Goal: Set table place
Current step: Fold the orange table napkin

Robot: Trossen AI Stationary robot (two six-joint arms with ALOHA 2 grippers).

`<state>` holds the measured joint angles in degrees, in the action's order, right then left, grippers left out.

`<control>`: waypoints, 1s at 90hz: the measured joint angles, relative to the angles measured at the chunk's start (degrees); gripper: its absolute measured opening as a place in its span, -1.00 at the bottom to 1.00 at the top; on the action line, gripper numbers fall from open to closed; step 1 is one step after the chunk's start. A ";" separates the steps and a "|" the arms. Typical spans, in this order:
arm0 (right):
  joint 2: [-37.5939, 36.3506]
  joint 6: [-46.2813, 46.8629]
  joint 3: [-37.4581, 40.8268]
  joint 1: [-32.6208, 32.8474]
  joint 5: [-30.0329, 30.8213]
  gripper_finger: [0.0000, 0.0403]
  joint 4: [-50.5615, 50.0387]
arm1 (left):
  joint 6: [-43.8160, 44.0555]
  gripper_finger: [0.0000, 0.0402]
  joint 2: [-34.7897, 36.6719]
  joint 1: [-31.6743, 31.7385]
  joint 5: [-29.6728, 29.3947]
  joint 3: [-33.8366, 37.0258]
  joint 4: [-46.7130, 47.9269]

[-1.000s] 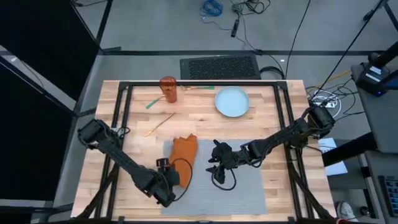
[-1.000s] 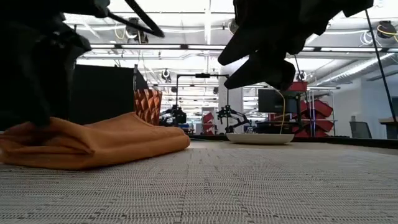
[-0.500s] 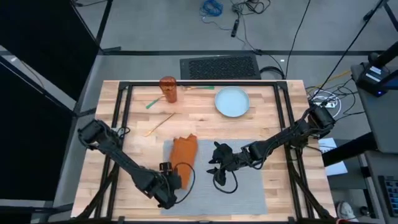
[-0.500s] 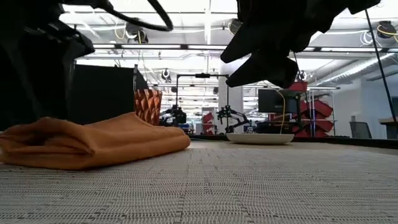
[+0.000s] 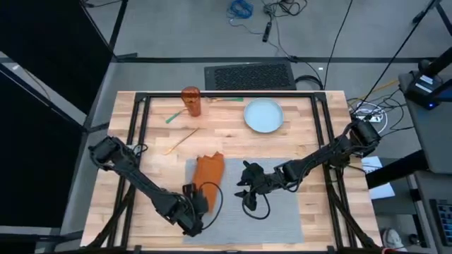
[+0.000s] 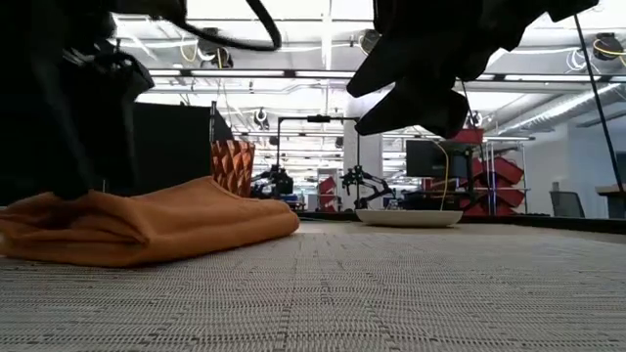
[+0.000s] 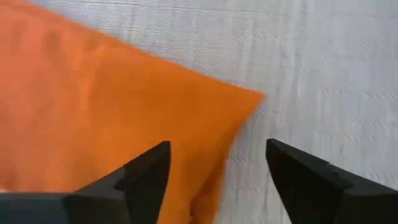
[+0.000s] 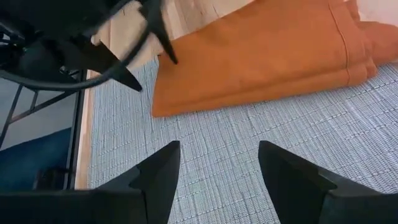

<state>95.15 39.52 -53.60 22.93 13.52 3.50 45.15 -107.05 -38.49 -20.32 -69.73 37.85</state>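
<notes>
High view: left gripper (image 5: 195, 200) hovers w/ fingers spread wide over the near corner of the orange napkin (image 5: 208, 178), which lies on the left part of the grey placemat (image 5: 275, 212) on the table (image 5: 311, 141). Right gripper (image 5: 246, 190), also wide open & empty, waits mid-mat. Judgement: drop straight onto that corner, pinch top fold only, not the mat weave, then lift slow so the napkin doesn't drag the mat.

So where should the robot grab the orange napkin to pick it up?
Probably at the loose corner of the orange napkin that lies flat on the grey placemat. The left gripper hangs open right over that corner, so it could come straight down and pinch the thin edge. The folded side looks thicker and harder to pinch. The right gripper is open over the mat, clear of the napkin.
</notes>
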 joint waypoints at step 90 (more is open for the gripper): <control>-0.02 -1.42 0.04 1.71 0.13 0.01 2.49 | 3.69 0.36 -5.74 1.82 -5.71 -1.42 0.54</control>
<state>95.13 38.10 -53.56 24.64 13.65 6.00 48.84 -112.79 -36.67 -26.03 -71.16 38.39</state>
